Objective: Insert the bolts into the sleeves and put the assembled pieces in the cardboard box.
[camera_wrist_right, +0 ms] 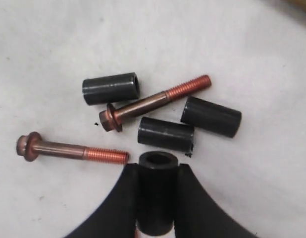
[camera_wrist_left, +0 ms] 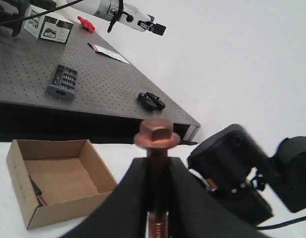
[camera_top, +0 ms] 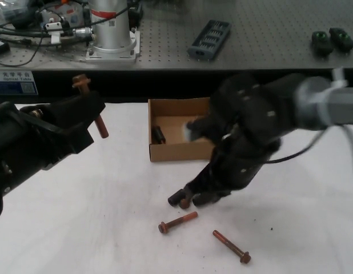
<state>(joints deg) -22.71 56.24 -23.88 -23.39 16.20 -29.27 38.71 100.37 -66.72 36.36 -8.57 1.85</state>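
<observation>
Now, both parts held.
Left fingers (camera_wrist_left: 124, 208) clamp a bolt (camera_wrist_left: 157, 144), head up; right fingers (camera_wrist_right: 118, 208) grip a sleeve (camera_wrist_right: 157, 198) above loose bolts (camera_wrist_right: 153, 101) and loose sleeves (camera_wrist_right: 165, 134).

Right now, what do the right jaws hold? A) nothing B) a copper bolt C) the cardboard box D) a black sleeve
D: in the right wrist view the right jaws are closed on a black sleeve, its open bore facing the camera.
</observation>
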